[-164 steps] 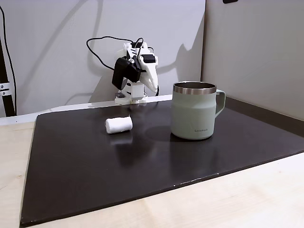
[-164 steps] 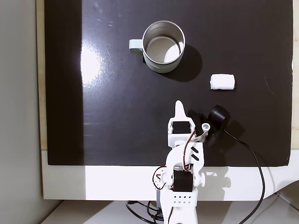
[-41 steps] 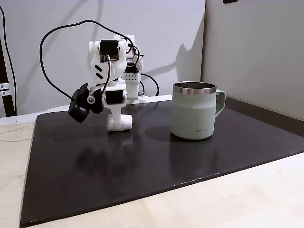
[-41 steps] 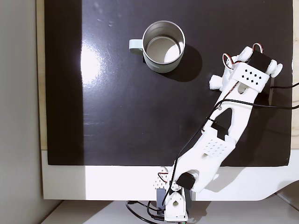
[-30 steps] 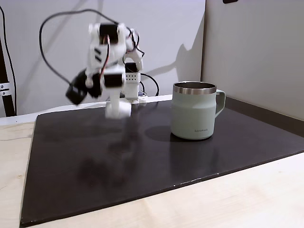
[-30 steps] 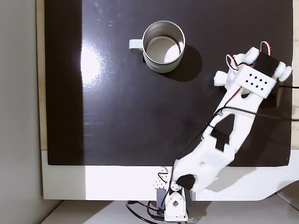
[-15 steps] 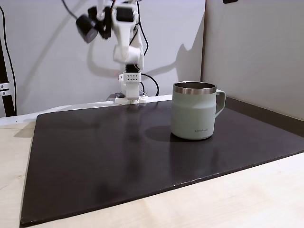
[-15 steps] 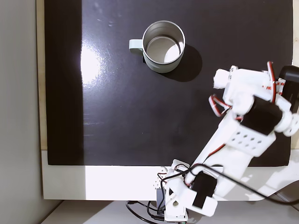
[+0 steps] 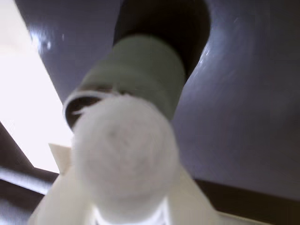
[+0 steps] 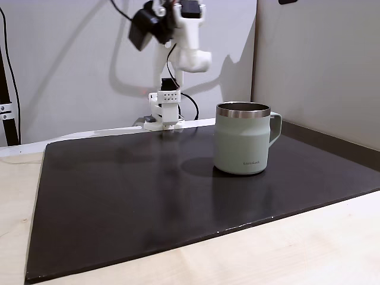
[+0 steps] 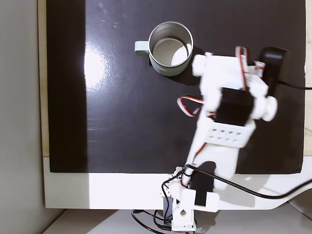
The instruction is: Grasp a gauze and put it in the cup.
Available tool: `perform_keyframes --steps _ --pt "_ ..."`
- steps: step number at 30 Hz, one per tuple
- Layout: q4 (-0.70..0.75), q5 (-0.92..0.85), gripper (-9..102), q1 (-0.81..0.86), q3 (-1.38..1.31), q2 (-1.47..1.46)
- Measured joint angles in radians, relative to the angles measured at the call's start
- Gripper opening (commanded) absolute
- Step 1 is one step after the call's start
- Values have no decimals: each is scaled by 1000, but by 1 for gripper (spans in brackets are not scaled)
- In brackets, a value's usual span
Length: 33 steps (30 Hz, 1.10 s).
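In the wrist view the gauze (image 9: pixel 124 150), a white fabric roll seen end-on, sits between my white fingers (image 9: pixel 51 197), which are shut on it. Just beyond it stands the pale green cup (image 9: pixel 140 70), with part of its steel rim showing. In the side fixed view my gripper (image 10: pixel 200 59) is raised high above the mat, left of and behind the cup (image 10: pixel 240 145). From above, my gripper (image 11: pixel 200 64) hovers just right of the cup (image 11: pixel 170 71). The arm hides the gauze there.
A dark mat (image 10: pixel 119 202) covers the pale wooden table. The arm's base (image 10: pixel 165 113) stands at the mat's far edge, with a black cable (image 11: pixel 292 85) trailing off. A grey wall panel (image 10: pixel 320 65) rises close behind the cup.
The gripper closed on the gauze, lifted it off the mat and, over the last half second, swung it toward the cup. The cup has not moved.
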Motion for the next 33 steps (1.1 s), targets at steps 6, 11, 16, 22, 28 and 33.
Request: perform_keyframes --steps 6,11,16,22,28,33 --pt "0 106 0 -106 -124 -83" --pt "0 195 0 -155 -227 -186" --pt "0 239 0 -166 -247 -272" --pt "-3 259 0 -155 -293 -360" --pt "-9 259 0 -173 -328 -405" --pt "-21 259 0 -195 -347 -417"
